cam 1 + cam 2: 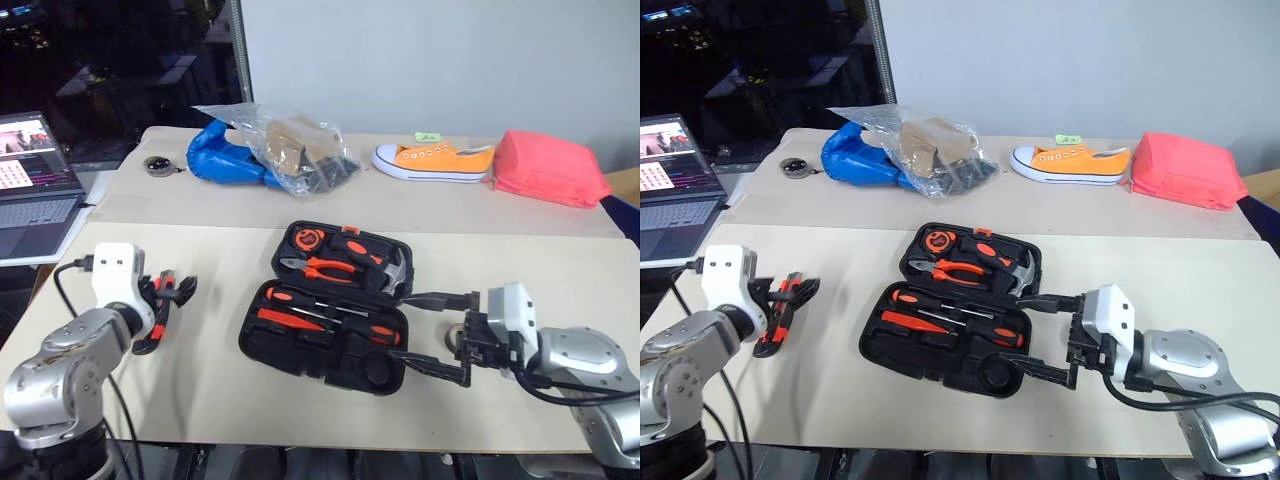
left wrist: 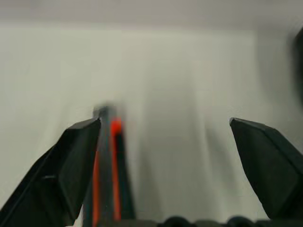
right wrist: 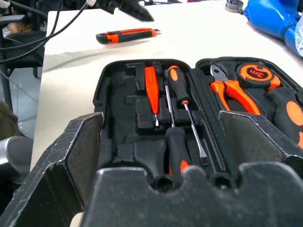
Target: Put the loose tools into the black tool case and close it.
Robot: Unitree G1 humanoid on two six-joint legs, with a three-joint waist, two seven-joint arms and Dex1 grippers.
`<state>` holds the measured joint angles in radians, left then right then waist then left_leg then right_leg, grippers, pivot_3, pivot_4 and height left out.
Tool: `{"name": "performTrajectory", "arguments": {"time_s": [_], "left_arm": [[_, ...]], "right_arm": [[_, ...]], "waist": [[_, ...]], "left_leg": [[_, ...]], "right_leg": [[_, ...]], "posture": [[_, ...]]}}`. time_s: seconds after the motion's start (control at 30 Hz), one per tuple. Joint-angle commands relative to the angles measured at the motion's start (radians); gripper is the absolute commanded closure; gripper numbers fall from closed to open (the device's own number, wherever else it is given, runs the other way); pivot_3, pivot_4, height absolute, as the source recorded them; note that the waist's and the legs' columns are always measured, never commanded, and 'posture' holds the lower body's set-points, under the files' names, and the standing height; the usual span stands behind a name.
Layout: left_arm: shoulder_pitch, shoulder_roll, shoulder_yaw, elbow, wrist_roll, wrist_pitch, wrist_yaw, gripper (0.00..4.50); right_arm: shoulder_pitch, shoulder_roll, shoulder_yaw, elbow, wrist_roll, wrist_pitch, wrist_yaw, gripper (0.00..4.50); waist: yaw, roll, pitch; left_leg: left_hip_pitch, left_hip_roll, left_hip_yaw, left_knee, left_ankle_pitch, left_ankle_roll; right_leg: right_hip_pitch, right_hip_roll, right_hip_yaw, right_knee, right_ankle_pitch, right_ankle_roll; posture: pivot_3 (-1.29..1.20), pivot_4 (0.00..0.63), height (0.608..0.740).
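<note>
A: Where does the black tool case (image 1: 330, 305) sit?

B: Lying open near the middle of the near table (image 1: 220, 390), both halves flat. The half nearer the robot holds two black-and-orange screwdrivers (image 3: 182, 101) and a slim red tool (image 3: 151, 93) in their slots. The far half, at twelve o'clock from it, holds the orange-handled pliers (image 1: 325, 268), a round tape measure (image 1: 306, 239) and a hammer (image 1: 390, 268).

A: And the utility knife (image 1: 160, 310)?

B: On the bare tabletop at nine o'clock from the case, well apart from it.

A: Is the left gripper (image 1: 170, 295) holding it?

B: No. Its fingers are spread wide; in the left wrist view the knife runs close along one finger (image 2: 71, 161), with the other well clear.

A: The right gripper (image 1: 440, 335)?

B: At three o'clock from the case, also spread wide and empty, pointing at the case's right end, fingertips just beside the rim.

A: Beyond that?

B: On the far table (image 1: 450, 205), at twelve o'clock: a clear plastic bag (image 1: 290, 145) against a blue bundle (image 1: 225, 160), an orange sneaker (image 1: 435, 160) and a pink-red pouch (image 1: 548, 168). A laptop (image 1: 35, 190) stands at ten o'clock.
</note>
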<state>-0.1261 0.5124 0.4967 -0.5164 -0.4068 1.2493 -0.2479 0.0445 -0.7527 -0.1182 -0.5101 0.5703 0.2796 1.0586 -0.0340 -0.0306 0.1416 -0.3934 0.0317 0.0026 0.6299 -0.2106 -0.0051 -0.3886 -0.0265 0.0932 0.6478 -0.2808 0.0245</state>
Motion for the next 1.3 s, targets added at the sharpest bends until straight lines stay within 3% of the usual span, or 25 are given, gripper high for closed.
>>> {"name": "performTrajectory", "arguments": {"time_s": [0.03, 0.27, 0.37, 0.53, 0.63, 0.7, 0.8, 0.97, 1.13, 1.3], "left_arm": [[0.026, 0.023, 0.044, 0.014, 0.014, 0.048, 0.017, 0.02], [0.044, -0.028, 0.040, 0.080, 0.019, 0.072, 0.037, 0.02], [0.062, -0.039, 0.033, 0.082, 0.014, 0.031, 0.025, 0.71], [0.087, -0.057, 0.048, 0.057, -0.003, -0.058, 0.002, 2.64], [0.070, -0.070, 0.067, -0.020, -0.066, -0.166, -0.066, 2.77], [0.078, -0.022, 0.032, -0.090, -0.131, -0.228, -0.191, 2.77], [0.067, 0.165, -0.107, -0.126, -0.186, -0.309, -0.461, 2.77], [-0.091, 0.423, -0.442, 0.025, -0.071, -0.617, -0.887, 2.77], [-0.302, 0.440, -0.699, 0.239, 0.092, -0.887, -1.127, 2.77], [-0.403, 0.392, -0.825, 0.404, 0.202, -1.106, -1.248, 2.77]], "right_arm": [[-0.027, 0.001, -0.001, 0.003, 0.001, -0.029, 0.014, 0.00], [-0.023, 0.001, 0.007, 0.012, -0.006, -0.047, 0.021, 0.00], [-0.020, 0.004, 0.009, 0.008, -0.009, -0.048, 0.015, 0.00], [-0.006, 0.007, 0.007, -0.001, -0.013, -0.050, 0.004, 0.00], [0.010, 0.011, 0.003, -0.012, -0.015, -0.048, -0.006, 0.00], [0.023, 0.012, -0.004, -0.022, -0.014, -0.046, -0.015, 0.00], [0.048, 0.009, -0.022, -0.040, -0.007, -0.039, -0.027, 0.00], [0.135, -0.007, -0.079, -0.082, 0.006, -0.040, -0.027, 0.00], [0.258, -0.028, -0.182, -0.141, 0.021, -0.034, -0.022, 0.00], [0.351, -0.026, -0.254, -0.190, 0.027, -0.029, -0.034, 0.00]], "waist": [[-0.005, 0.000, 0.000], [-0.003, 0.000, 0.000], [-0.003, 0.001, -0.001], [0.000, 0.001, -0.001], [0.004, 0.001, 0.000], [0.006, -0.002, 0.001], [0.009, -0.003, 0.001], [0.016, 0.003, 0.001], [0.018, 0.003, 0.001], [0.013, 0.003, 0.001]], "left_leg": [[0.001, 0.000, 0.000, 0.000, 0.000, 0.000], [0.002, 0.001, 0.000, 0.000, 0.000, 0.000], [0.003, 0.000, 0.001, 0.000, 0.000, 0.000], [0.002, 0.001, 0.001, 0.000, 0.000, -0.001], [0.002, 0.000, 0.001, 0.000, 0.000, -0.001], [0.001, 0.001, 0.001, 0.000, 0.000, -0.001], [0.000, 0.001, 0.001, -0.001, 0.000, -0.001], [0.002, 0.000, 0.007, -0.002, 0.000, -0.001], [0.001, 0.000, 0.012, -0.002, 0.001, -0.001], [0.000, 0.001, 0.012, -0.001, 0.000, 0.000]], "right_leg": [[0.000, 0.001, 0.000, 0.000, 0.000, 0.000], [0.001, 0.000, 0.000, 0.000, 0.000, -0.001], [0.002, -0.001, 0.001, 0.000, 0.001, -0.002], [0.002, -0.001, 0.001, 0.000, 0.001, -0.002], [0.002, -0.001, 0.001, 0.000, 0.001, -0.002], [0.001, -0.001, 0.001, 0.000, 0.001, -0.002], [0.000, 0.000, 0.000, -0.001, 0.002, -0.003], [0.000, -0.001, 0.002, -0.001, 0.001, -0.004], [0.000, 0.003, 0.001, -0.002, -0.001, -0.004], [0.000, 0.005, 0.002, -0.002, -0.004, 0.002]], "posture": [[0.00, 0.150, 0.740], [0.00, 0.150, 0.740], [0.00, 0.150, 0.740], [0.00, 0.150, 0.740], [0.00, 0.150, 0.740], [0.00, 0.150, 0.740], [0.00, 0.150, 0.740], [0.00, 0.150, 0.740], [0.00, 0.150, 0.740], [0.00, 0.150, 0.740]]}}
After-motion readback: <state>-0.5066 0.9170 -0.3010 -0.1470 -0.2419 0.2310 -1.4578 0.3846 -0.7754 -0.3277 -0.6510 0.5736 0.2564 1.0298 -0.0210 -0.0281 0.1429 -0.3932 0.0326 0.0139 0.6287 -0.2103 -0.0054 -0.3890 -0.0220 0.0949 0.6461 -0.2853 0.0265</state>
